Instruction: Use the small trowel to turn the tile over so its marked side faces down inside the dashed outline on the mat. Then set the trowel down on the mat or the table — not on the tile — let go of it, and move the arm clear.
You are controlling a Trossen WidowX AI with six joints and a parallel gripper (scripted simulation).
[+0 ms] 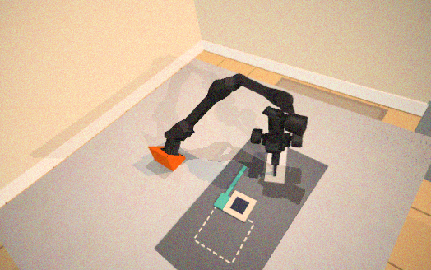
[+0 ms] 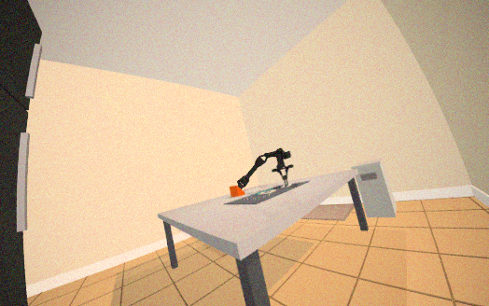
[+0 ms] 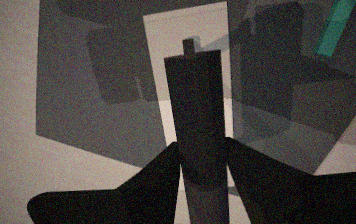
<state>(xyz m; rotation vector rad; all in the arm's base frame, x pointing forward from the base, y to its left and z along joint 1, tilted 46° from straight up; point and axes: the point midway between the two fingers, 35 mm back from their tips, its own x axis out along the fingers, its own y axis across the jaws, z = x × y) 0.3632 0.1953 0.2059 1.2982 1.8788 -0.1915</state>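
My gripper (image 1: 275, 153) (image 2: 285, 179) (image 3: 201, 145) is shut on the dark handle of the small trowel, above the far part of the mat (image 1: 306, 166). The trowel's pale rectangular blade (image 1: 281, 174) (image 3: 195, 24) shows beneath the handle, low over the mat; whether it touches the mat I cannot tell. The cream tile (image 1: 249, 202) lies with its dark square mark (image 1: 239, 206) facing up, at the arm-side end of the dashed outline (image 1: 195, 238), mostly beyond its line. The trowel is well away from the tile.
A teal tool (image 1: 222, 201) (image 3: 331, 35) with a thin handle lies on the mat, its square head right beside the tile. The arm's orange base (image 1: 167, 158) (image 2: 236, 190) stands left of the mat. A pale cabinet (image 2: 379, 193) stands past the table's far end.
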